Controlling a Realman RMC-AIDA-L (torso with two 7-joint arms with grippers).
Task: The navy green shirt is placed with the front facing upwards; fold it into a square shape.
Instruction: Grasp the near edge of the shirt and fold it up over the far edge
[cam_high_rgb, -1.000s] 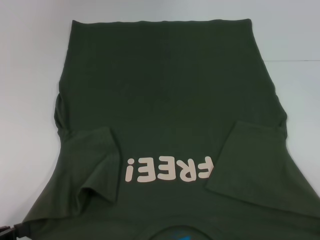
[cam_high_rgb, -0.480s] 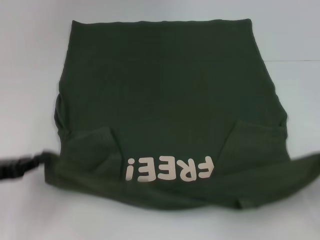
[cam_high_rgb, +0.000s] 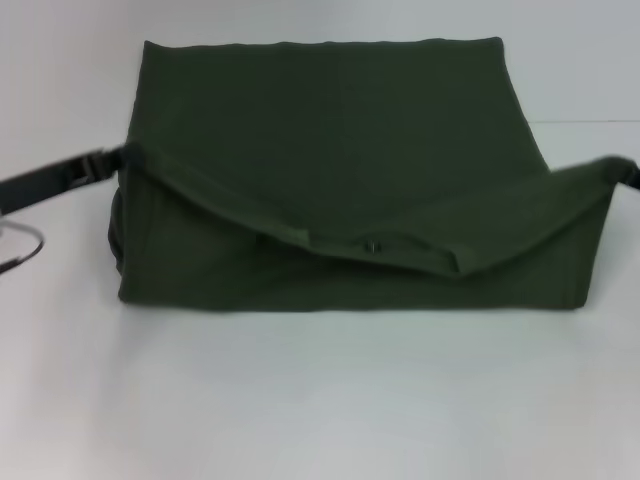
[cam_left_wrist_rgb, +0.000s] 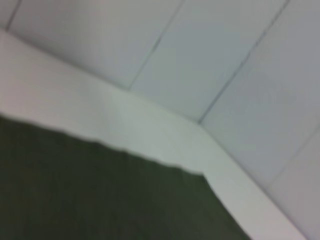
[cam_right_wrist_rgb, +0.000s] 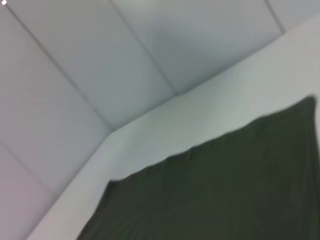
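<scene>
The navy green shirt (cam_high_rgb: 330, 130) lies on the white table, its near part lifted and carried over the far part. My left gripper (cam_high_rgb: 118, 160) is shut on the lifted left corner. At the frame's right edge, my right gripper (cam_high_rgb: 622, 170) is shut on the right corner. The raised edge sags between them, lowest near the collar (cam_high_rgb: 372, 246). The chest lettering is hidden under the fold. Both wrist views show the dark green shirt, the white table and the wall panels, with no fingers in view.
Bare white table (cam_high_rgb: 300, 400) stretches in front of the shirt and to both sides. A thin cable loop (cam_high_rgb: 25, 245) hangs below the left arm. White wall panels (cam_right_wrist_rgb: 100, 60) rise behind the table's far edge.
Both grippers have lifted the shirt's near corners and carried them away from me. The near part now covers the lettering and the tucked sleeves.
</scene>
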